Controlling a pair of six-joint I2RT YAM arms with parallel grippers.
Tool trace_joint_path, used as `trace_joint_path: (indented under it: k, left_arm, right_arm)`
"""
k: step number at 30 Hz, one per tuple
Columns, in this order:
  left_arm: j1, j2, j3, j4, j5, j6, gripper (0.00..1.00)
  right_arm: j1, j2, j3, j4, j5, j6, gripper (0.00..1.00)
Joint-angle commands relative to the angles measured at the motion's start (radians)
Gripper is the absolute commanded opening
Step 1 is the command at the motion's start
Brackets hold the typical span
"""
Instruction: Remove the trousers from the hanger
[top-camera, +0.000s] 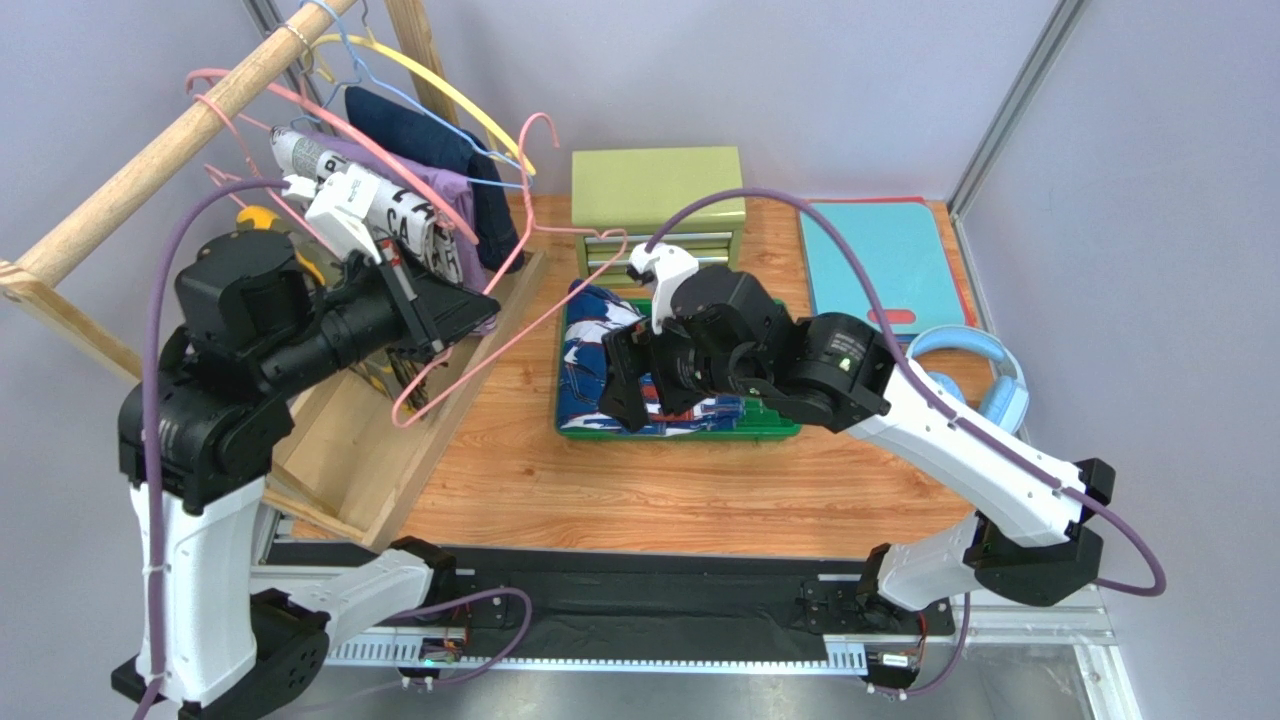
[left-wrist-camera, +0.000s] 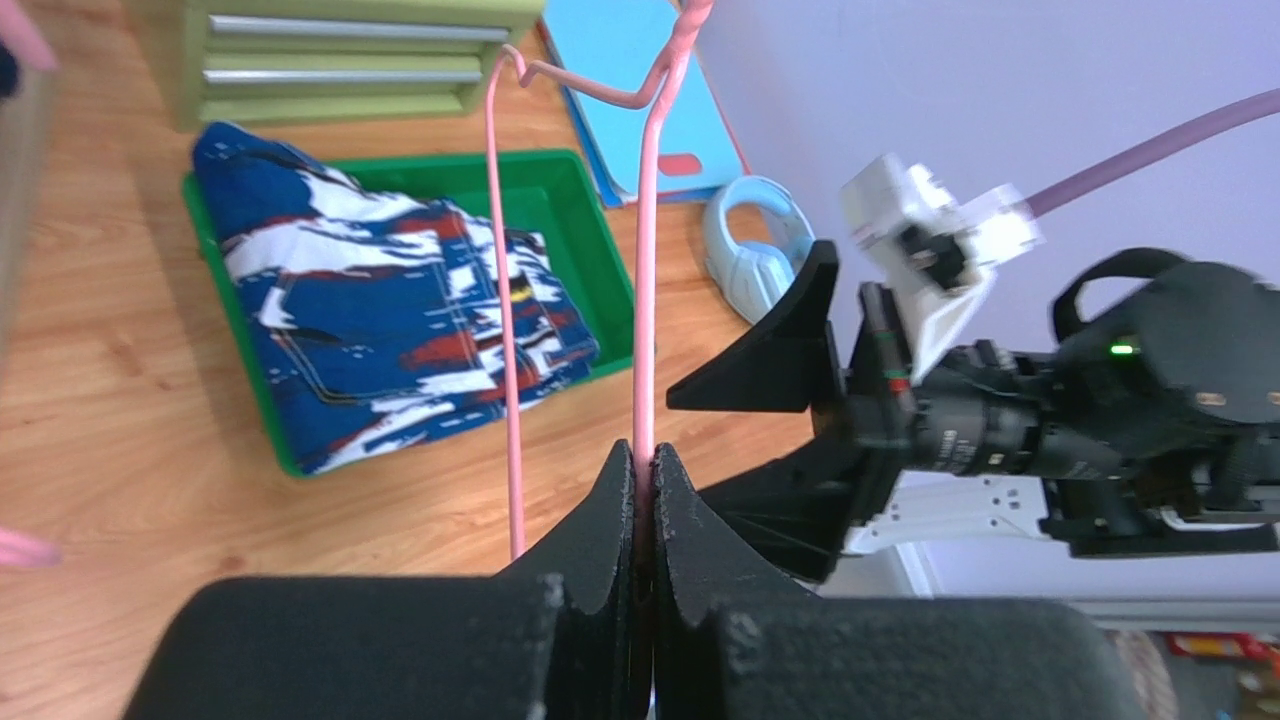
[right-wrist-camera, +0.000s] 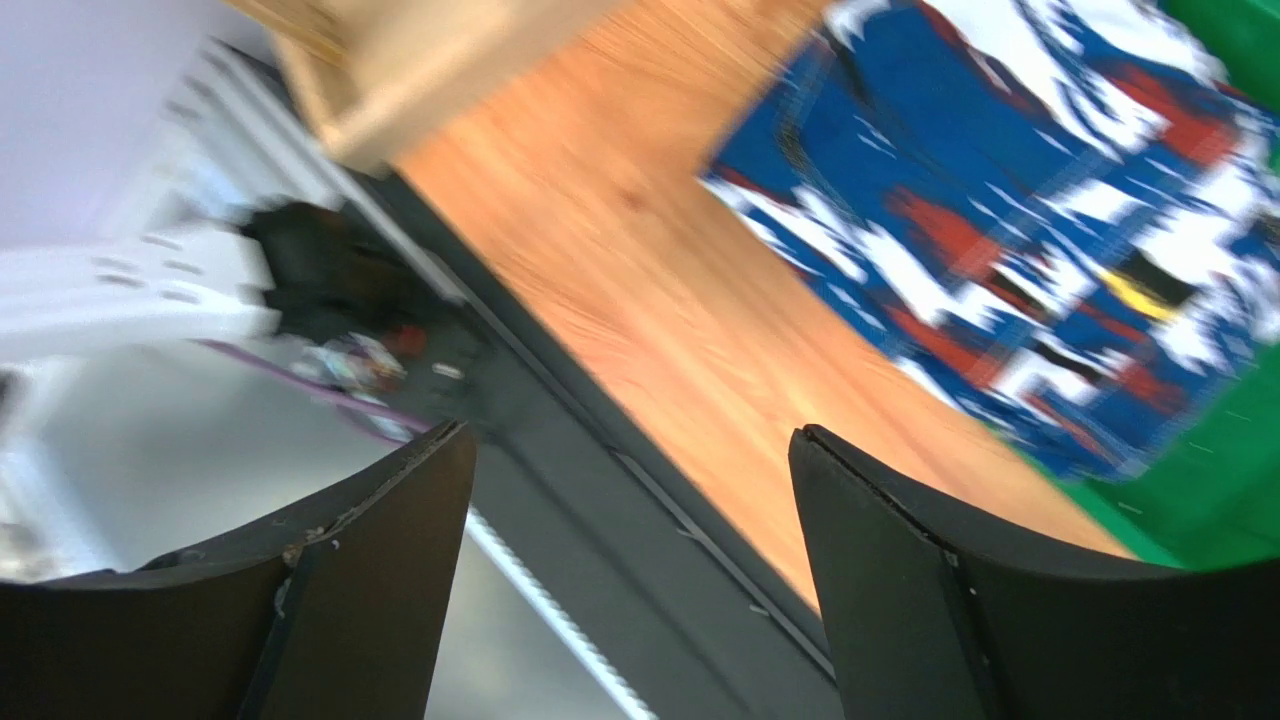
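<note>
The blue splotch-print trousers (top-camera: 589, 333) lie folded in a green tray (top-camera: 751, 431), off the hanger; they also show in the left wrist view (left-wrist-camera: 391, 315) and the right wrist view (right-wrist-camera: 1052, 225). My left gripper (top-camera: 484, 311) is shut on one wire of the pink hanger (left-wrist-camera: 646, 225) and holds it in the air, its hook (top-camera: 609, 240) pointing toward the back wall. The hanger is bare. My right gripper (top-camera: 649, 402) is open and empty above the tray's near edge, hiding part of the trousers. Its jaws (right-wrist-camera: 631, 435) stand wide apart over the table.
A wooden rail (top-camera: 181, 135) at the back left carries a yellow hanger (top-camera: 436, 83), other hangers and garments. An olive drawer box (top-camera: 657, 188) stands behind the tray, a teal board (top-camera: 872, 255) to its right, light blue headphones (top-camera: 962, 375) beside my right arm.
</note>
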Motion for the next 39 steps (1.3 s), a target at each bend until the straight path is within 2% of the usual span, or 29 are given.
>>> trace_joint_path:
  k: [1, 6, 14, 17, 18, 22, 26, 28, 29, 32, 35, 39]
  left_arm:
    - [-0.001, 0.021, 0.022, 0.060, 0.088, -0.064, 0.00]
    - [-0.001, 0.032, 0.007, 0.075, 0.133, -0.091, 0.00]
    - [-0.001, 0.015, -0.022, 0.103, 0.170, -0.092, 0.00]
    - [-0.002, 0.006, -0.038, 0.114, 0.183, -0.103, 0.00]
    - [-0.001, 0.000, -0.042, 0.117, 0.185, -0.103, 0.00]
    - [-0.001, -0.023, -0.075, 0.127, 0.190, -0.106, 0.00]
    - [-0.001, -0.031, -0.098, 0.141, 0.217, -0.104, 0.00]
    - [-0.001, -0.035, -0.096, 0.141, 0.219, -0.104, 0.00]
    - [-0.001, -0.037, -0.095, 0.140, 0.223, -0.104, 0.00]
    - [-0.001, -0.040, -0.090, 0.144, 0.249, -0.104, 0.00]
    - [-0.001, -0.051, -0.104, 0.152, 0.272, -0.110, 0.00]
    - [-0.001, -0.075, -0.131, 0.172, 0.292, -0.135, 0.00]
  right_arm:
    - [-0.024, 0.007, 0.168, 0.182, -0.079, 0.185, 0.82]
    - [-0.040, 0.057, 0.210, 0.373, 0.025, 0.346, 0.83]
    - [-0.050, 0.114, 0.222, 0.575, 0.035, 0.484, 0.80]
    - [-0.049, 0.133, 0.228, 0.605, 0.053, 0.522, 0.71]
    - [-0.049, 0.140, 0.233, 0.611, 0.055, 0.525, 0.63]
    - [-0.049, 0.157, 0.234, 0.612, 0.047, 0.554, 0.44]
    - [-0.038, 0.160, 0.222, 0.629, 0.029, 0.559, 0.38]
    - [-0.031, 0.163, 0.227, 0.637, 0.022, 0.562, 0.28]
    - [-0.026, 0.162, 0.225, 0.635, 0.021, 0.562, 0.19]
    - [-0.026, 0.156, 0.219, 0.637, -0.003, 0.555, 0.09]
    - [-0.026, 0.139, 0.198, 0.649, -0.030, 0.551, 0.00]
    - [-0.024, 0.110, 0.146, 0.712, -0.062, 0.568, 0.00]
